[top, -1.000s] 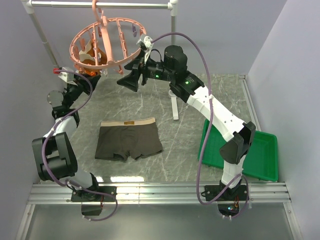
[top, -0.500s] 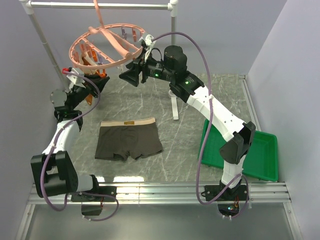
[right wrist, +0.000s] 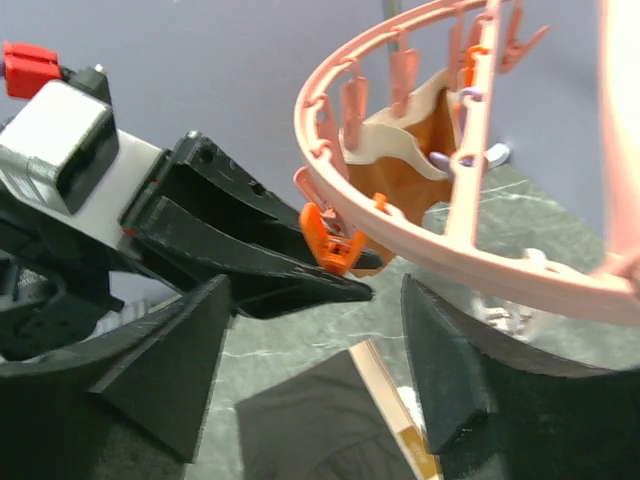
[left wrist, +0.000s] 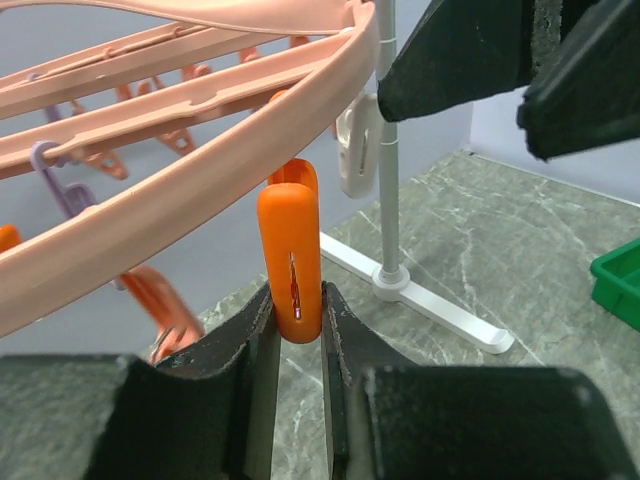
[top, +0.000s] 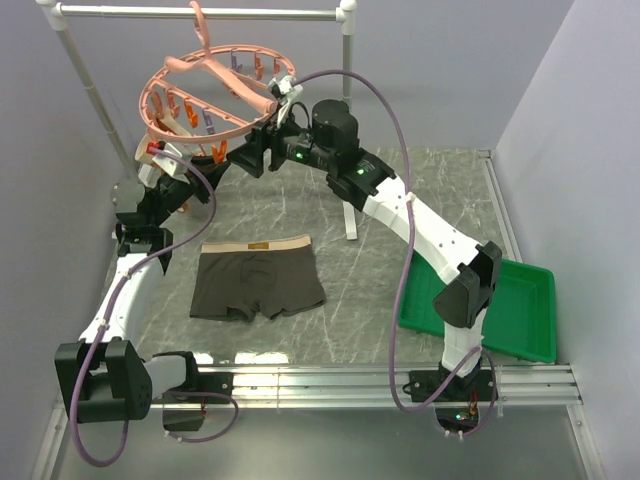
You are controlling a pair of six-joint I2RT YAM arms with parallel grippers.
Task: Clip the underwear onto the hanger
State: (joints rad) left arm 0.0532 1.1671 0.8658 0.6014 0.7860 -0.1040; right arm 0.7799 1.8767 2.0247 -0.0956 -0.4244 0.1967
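Lab cell: grey partitions (top: 570,90), aluminium rail (top: 320,385)

Grey marbled table (top: 430,178), pale veins across slab

Underwear (top: 258,280) spread flat on it, left of centre; tan waistband (top: 255,245) toward far side, leg openings toward near edge; cloth slightly rumpled at lower left

White rack foot (top: 349,215), long flat bar with upright post, rests mid-table just right of underwear, not touching it

Green tray (top: 525,315) on slab near right edge, set askew, partly hidden

Aluminium rail (top: 320,385) runs along near edge
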